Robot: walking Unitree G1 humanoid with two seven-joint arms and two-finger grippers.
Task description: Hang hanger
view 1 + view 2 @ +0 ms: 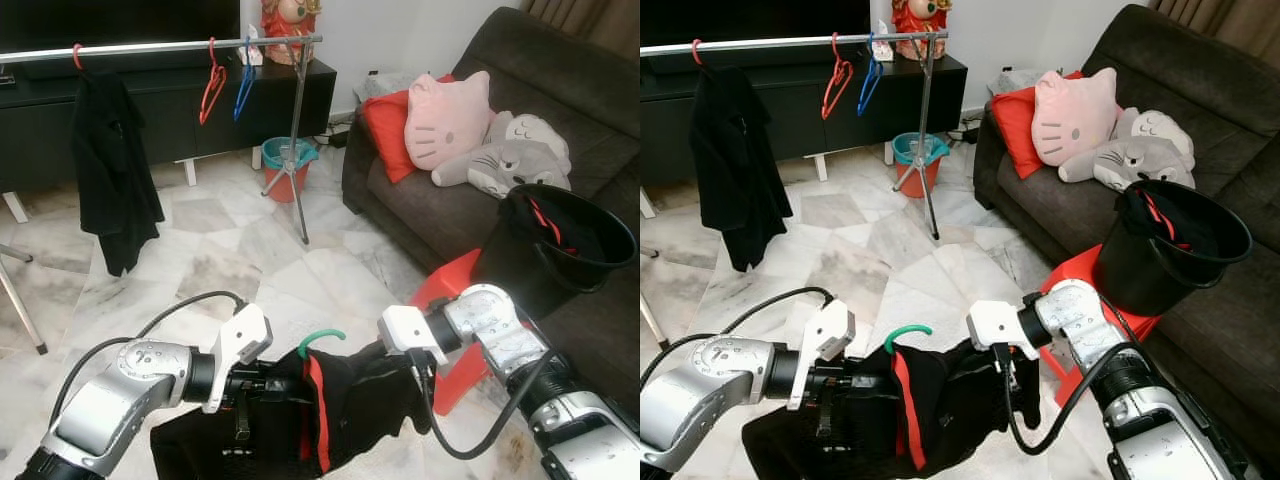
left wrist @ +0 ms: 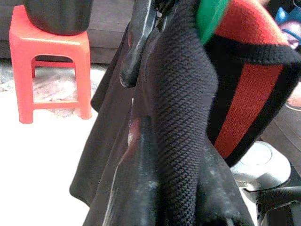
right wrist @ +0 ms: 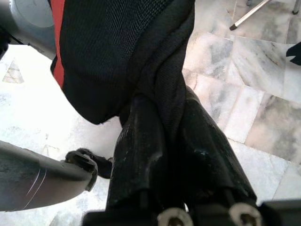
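Observation:
A black garment with a red stripe (image 1: 330, 410) is stretched low between my two grippers, a green hanger hook (image 1: 320, 340) poking out of its collar. My left gripper (image 1: 268, 385) is shut on the garment's left side by the collar. Gripping the right shoulder cloth, my right gripper (image 1: 412, 372) is shut too; the right wrist view shows black fabric (image 3: 162, 89) pinched between its fingers (image 3: 141, 146). The clothes rail (image 1: 160, 47) stands far back at the left, with a black jacket (image 1: 115, 170), a red hanger (image 1: 212, 85) and a blue hanger (image 1: 244, 85) on it.
A black bucket (image 1: 565, 250) holding clothes sits on a red stool (image 1: 450, 290) at my right. Behind it is a dark sofa (image 1: 520, 90) with cushions and plush toys. A teal and red bucket (image 1: 288, 165) stands by the rail's tripod foot. Marble floor lies between me and the rail.

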